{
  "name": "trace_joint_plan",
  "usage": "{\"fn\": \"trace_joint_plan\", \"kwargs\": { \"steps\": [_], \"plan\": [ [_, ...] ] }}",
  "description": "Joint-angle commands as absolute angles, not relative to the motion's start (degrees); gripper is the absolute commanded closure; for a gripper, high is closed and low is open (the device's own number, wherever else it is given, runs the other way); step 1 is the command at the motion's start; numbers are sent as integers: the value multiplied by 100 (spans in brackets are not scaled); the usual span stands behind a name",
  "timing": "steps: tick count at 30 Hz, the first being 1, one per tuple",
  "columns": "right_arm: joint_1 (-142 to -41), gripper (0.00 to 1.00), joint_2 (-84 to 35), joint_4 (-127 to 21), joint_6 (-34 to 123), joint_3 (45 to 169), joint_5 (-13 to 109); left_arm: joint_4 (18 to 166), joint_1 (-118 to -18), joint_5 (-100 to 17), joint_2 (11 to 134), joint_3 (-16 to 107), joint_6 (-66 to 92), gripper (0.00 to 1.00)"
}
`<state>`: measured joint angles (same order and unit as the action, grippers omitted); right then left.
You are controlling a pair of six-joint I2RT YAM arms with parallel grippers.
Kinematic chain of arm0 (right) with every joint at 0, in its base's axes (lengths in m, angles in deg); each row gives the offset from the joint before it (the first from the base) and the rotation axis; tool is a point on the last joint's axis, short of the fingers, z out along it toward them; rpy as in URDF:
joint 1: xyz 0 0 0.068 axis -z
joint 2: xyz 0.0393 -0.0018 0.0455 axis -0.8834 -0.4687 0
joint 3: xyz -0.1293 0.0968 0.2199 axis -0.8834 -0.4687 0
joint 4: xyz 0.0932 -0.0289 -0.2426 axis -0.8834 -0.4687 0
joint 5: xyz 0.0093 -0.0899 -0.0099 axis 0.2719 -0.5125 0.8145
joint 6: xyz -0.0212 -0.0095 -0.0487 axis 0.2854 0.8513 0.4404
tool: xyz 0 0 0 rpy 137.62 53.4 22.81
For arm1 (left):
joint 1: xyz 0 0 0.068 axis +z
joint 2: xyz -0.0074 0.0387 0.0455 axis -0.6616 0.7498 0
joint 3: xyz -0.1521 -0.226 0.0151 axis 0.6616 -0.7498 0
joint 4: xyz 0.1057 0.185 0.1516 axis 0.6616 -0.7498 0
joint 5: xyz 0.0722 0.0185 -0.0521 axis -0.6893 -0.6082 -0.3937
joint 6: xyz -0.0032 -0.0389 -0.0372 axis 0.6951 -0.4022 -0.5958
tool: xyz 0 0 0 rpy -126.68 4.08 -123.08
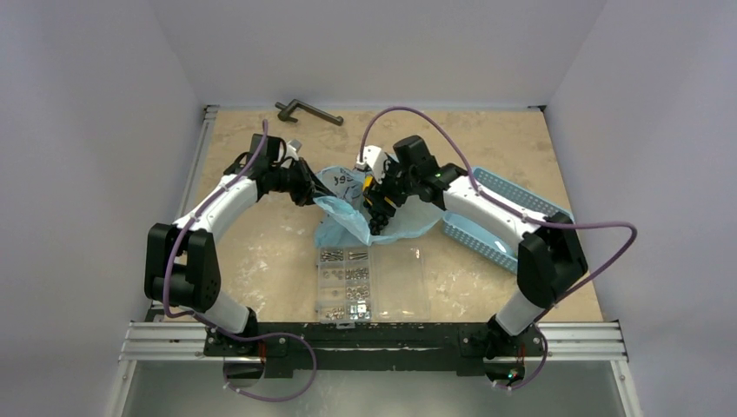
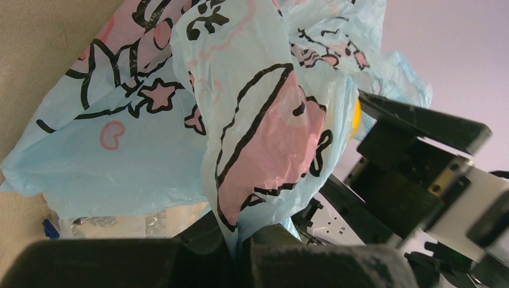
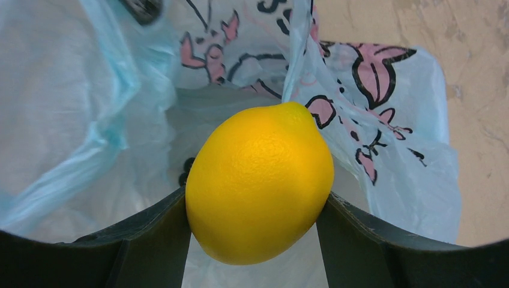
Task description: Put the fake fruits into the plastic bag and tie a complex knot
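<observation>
Right now the right gripper [image 3: 258,246] holds the lemon [image 3: 259,183] between its two fingers, which are spread just to the fruit's width, over the open mouth of the plastic bag [image 3: 384,120]. Light-blue film rises on both sides of the fruit, and one printed fold stands just behind it. The left gripper [image 2: 240,252] is pinched closed on a fold of the bag's rim, holding that side up above the table [image 1: 261,252]. Just in front of the bag, toward the arm bases, lies a clear compartment box [image 1: 372,282] of screws. A blue slotted basket [image 1: 476,239] sits beside the bag, partly under the right arm. A dark angled tool [image 1: 308,111] lies well apart near the far edge.
</observation>
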<state>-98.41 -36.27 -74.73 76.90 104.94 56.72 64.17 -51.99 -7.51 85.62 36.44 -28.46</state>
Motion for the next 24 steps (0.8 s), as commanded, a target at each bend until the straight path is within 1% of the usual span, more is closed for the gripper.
{"fn": "trace_joint_plan", "kwargs": {
  "steps": [1, 3, 6, 8, 10, 13, 16, 20, 22, 24],
  "plan": [
    [-9909, 65, -3911, -6681, 8180, 10519, 4826, 6441, -5149, -776, 8495, 3869, -2717, 100],
    [-9914, 53, -4126, -6694, 8173, 10726, 4727, 6410, -5140, -792, 8518, 3912, -2670, 100],
    [-9910, 29, -4395, -6983, 8181, 11039, 4776, 6340, -5099, -802, 8578, 3983, -2620, 100],
    [-9913, 20, -4396, -7253, 8197, 11157, 5006, 6313, -5071, -794, 8616, 4026, -2609, 100],
    [-9910, 13, -4260, -7454, 8142, 11199, 5346, 6292, -5057, -787, 8647, 4050, -2593, 100],
    [-9922, 10, -3967, -7779, 7978, 11348, 5906, 6288, -5048, -781, 8681, 4060, -2585, 100],
    [-9907, 9, -3545, -8088, 7566, 11753, 6531, 6284, -5048, -749, 8714, 4051, -2585, 100],
    [-9790, 8, -2883, -8348, 6935, 12281, 6670, 6272, -5048, -727, 8710, 4038, -2565, 100],
    [-9540, 9, -2710, -8485, 6598, 12596, 6737, 6289, -5048, -723, 8699, 4010, -2573, 100],
    [-8932, 9, -2616, -8490, 6166, 12783, 6947, 6301, -5048, -723, 8689, 3991, -2575, 100]
  ]
}}
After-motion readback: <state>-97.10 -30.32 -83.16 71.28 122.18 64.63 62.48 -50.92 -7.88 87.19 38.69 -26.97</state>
